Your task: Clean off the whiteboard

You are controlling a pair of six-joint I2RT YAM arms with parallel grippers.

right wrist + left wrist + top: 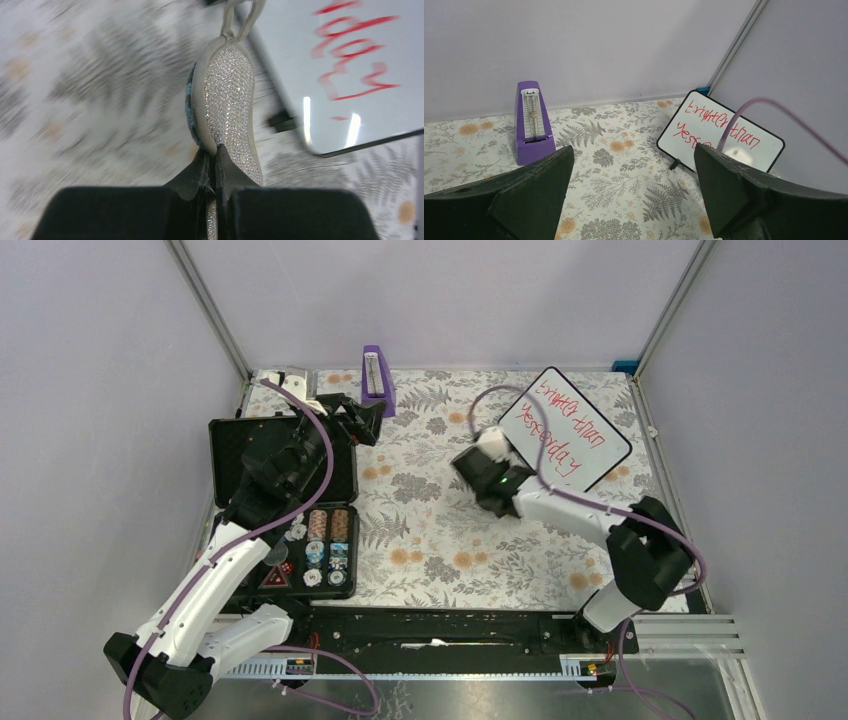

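My right gripper [216, 150] is clamped on the silvery pad [227, 100], just beside the near-left long edge of the whiteboard [565, 428]. I see the whiteboard in the far right corner, near both walls, its long axis running diagonally from far-left to near-right. Open floral cloth [430, 520] lies to the left. My left gripper [634, 152] gapes wide.

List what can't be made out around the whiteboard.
Top view: the right arm covers part of the whiteboard and its writing.
Left wrist view: a purple cable crosses the writing.
Right wrist view: frame edge cuts the board; tablecloth blurred; blue side of the silvery pad faces away.
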